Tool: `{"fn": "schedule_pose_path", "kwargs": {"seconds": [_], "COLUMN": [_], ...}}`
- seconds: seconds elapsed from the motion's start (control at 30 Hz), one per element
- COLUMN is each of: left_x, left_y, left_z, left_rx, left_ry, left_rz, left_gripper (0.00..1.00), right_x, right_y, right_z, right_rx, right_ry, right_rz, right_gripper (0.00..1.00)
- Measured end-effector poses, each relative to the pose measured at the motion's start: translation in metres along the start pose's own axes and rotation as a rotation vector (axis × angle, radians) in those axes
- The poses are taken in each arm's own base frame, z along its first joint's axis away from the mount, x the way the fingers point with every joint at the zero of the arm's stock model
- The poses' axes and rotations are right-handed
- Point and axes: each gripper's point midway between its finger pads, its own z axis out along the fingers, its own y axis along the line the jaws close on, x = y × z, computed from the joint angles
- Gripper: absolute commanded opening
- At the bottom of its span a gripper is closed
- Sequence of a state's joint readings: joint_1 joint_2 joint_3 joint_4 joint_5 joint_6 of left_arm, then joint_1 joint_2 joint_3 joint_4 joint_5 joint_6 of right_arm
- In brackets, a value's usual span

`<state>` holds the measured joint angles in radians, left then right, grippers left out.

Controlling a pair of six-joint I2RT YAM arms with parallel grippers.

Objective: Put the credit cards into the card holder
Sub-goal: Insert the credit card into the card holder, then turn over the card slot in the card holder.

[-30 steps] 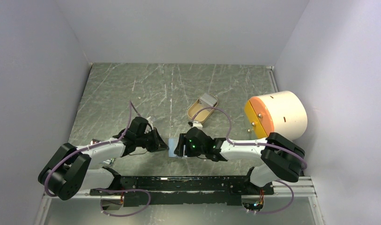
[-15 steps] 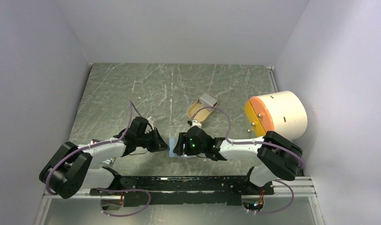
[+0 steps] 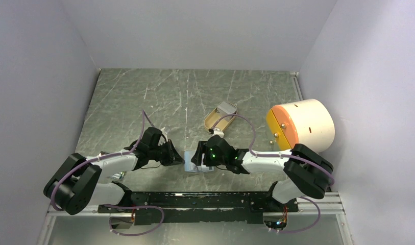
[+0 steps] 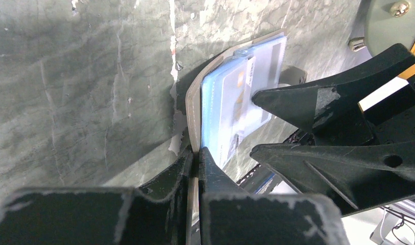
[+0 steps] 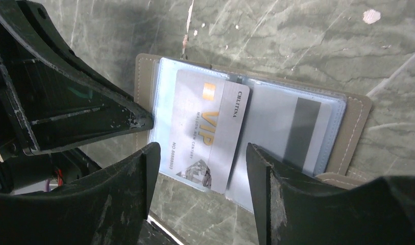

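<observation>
The card holder (image 5: 356, 115) lay open near the front of the table, between the two arms, its clear bluish sleeves facing the right wrist camera. A silver VIP card (image 5: 208, 135) sat in the left sleeve, slightly skewed, its right long side sticking out of the sleeve at the holder's middle. A second card (image 5: 297, 130), with a dark stripe, was fully inside the right sleeve.

The left gripper (image 4: 195, 153) was clamped on the holder's edge, steadying it. The right gripper (image 5: 200, 153) had its jaws standing well apart, astride the VIP card and gripping nothing. In the left wrist view one of its fingertips (image 4: 256, 97) seemed to press on the card's face, though we could not be certain it was touching.

We judged the step to be seating this card, with the task well along. The next move called for a push across the card's width, square to the sleeve mouth, with the left grip firm so the holder did not slide or fold.

The table (image 3: 144, 97) was grey-green, marbled and scratched. A tan oval tray (image 3: 220, 117) lay well behind the arms and a cream cylinder (image 3: 302, 125) with an orange face lay to the right. Pale lilac walls (image 3: 195, 30) closed in three sides.
</observation>
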<state>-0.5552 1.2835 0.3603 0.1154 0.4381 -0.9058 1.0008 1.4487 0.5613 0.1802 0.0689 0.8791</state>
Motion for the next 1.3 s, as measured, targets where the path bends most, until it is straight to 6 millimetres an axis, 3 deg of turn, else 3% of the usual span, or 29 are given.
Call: {"fn": "schedule_pose_path", "kwargs": {"seconds": [0.57,0.87,1.3], "left_x": [0.001,0.000,0.000], "left_y": [0.001,-0.016,-0.024], "left_z": [0.001,-0.007,-0.005], "left_rx": [-0.005,0.060,0.105], "left_ry": [0.006,0.005,0.021], "left_rz": [-0.003,0.022,0.021], "left_gripper": [0.09,0.09,0.09], "right_x": [0.003,0.006,0.007], "right_y": [0.013,0.019,0.020], "right_z": [0.014,0.015,0.013], "right_rx": [-0.080,-0.115,-0.211], "right_ry": [0.027,0.042,0.037], "right_rz": [0.015,0.012,0.042], "right_gripper": [0.66,0.66,0.68]}}
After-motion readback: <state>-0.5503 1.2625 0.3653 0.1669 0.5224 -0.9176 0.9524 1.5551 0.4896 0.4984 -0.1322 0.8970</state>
